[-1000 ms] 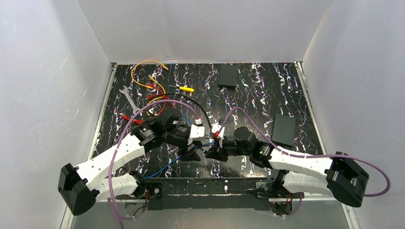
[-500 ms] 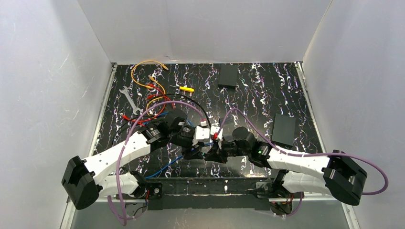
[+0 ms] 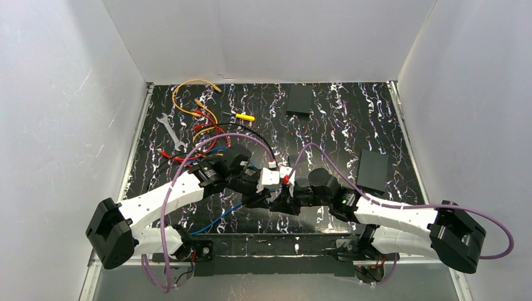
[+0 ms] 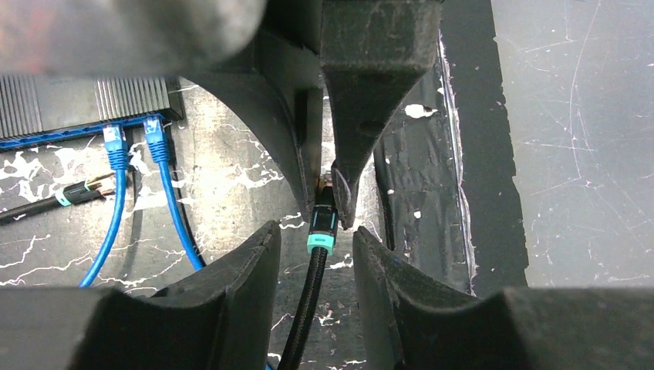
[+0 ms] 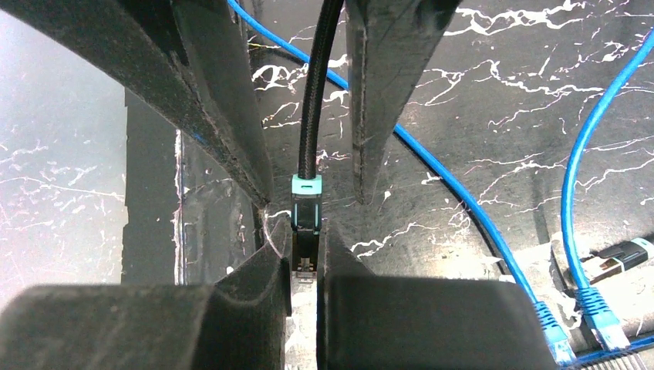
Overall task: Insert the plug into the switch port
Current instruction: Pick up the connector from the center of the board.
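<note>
Since a second ago, we have swung the left gripper (image 4: 316,235) inward to meet the right gripper (image 5: 303,245). For what we judge a handover, we close squarely on the black cable (image 4: 305,308) just behind the plug (image 5: 305,210) — then release. Left stands part open, fingers (image 4: 239,285) flanking that cable, seemingly untouched; right is clamped on the plug. Near the plug sits the switch (image 4: 77,108), blue leads (image 4: 116,146) already seated.

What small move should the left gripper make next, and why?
Probably close the left gripper on the black cable. Its fingers stand open on both sides of the cable, just behind the plug, which the right gripper pinches at its tip.
</note>
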You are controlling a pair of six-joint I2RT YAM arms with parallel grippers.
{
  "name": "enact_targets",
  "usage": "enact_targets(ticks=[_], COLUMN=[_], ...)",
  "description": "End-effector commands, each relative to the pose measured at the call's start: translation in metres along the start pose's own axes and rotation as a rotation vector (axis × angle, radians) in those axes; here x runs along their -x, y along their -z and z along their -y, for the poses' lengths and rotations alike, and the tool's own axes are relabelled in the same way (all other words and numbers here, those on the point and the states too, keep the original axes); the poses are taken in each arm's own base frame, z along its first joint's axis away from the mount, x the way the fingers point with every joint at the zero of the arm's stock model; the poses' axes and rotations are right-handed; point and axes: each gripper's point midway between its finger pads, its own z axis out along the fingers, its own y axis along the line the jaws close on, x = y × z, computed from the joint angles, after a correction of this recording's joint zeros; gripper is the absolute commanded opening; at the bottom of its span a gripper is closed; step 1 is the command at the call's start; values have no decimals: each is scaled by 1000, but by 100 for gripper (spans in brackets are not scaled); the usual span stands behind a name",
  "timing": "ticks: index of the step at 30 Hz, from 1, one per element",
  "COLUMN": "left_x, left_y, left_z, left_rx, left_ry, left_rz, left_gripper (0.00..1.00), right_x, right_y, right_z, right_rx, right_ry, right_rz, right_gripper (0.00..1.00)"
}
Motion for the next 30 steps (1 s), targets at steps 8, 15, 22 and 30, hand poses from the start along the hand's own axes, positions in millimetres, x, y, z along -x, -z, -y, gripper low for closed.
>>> enact_targets(ticks=[8,15,22,30], left_x=[-6,-3,8,23], left_y=[-1,5,15,21], left_z=[13,-5,-17,-12], left_rx=[-82,47,163,174], left_ry=[64,31,-15,-41], left_rz=[-67,-46,21,104], left_gripper=[0,0,0,0], right_x=[29,32,33,35], right_y=[6,13,17,21], right_z=[2,9,19,15], right_rx=[-34,-92,-160,-147], right_ry=[56,54,38,51], right_rz=[114,131,146,170], right_gripper=[5,43,63,61])
